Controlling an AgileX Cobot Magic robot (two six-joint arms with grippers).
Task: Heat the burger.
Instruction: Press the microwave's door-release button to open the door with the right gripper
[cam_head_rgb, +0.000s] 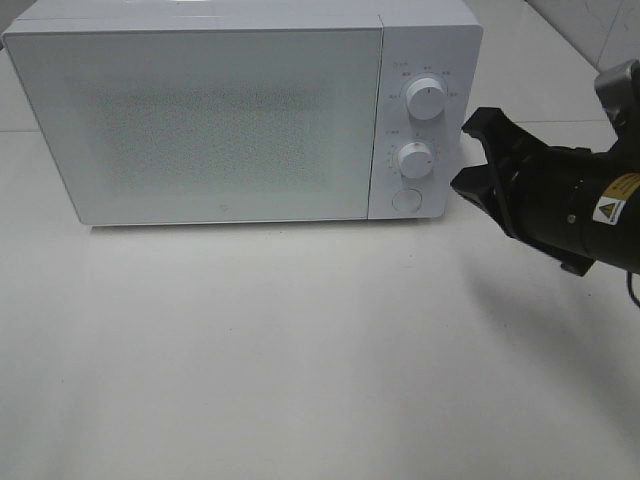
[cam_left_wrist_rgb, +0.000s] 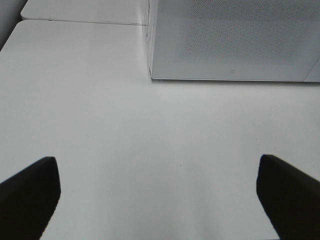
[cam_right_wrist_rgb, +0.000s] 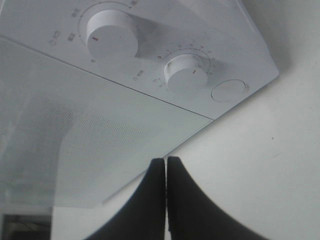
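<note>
The burger is out of view. A white microwave (cam_head_rgb: 200, 120) stands at the back of the table with its door closed; the frosted door hides the inside. My right gripper (cam_head_rgb: 465, 155) hovers just right of the control panel, level with the lower knob (cam_head_rgb: 414, 159). In the right wrist view its fingertips (cam_right_wrist_rgb: 166, 170) are pressed together, shut with nothing between them, pointing toward the microwave (cam_right_wrist_rgb: 75, 125). My left gripper (cam_left_wrist_rgb: 160, 200) is open and empty above the bare table, in front of the microwave's (cam_left_wrist_rgb: 230, 40) left corner.
The control panel carries an upper knob (cam_head_rgb: 426, 98), the lower knob and a round button (cam_head_rgb: 405, 199) beneath them. The white table (cam_head_rgb: 300, 350) stretches in front of the microwave. A tiled wall (cam_head_rgb: 590, 25) shows at the back right.
</note>
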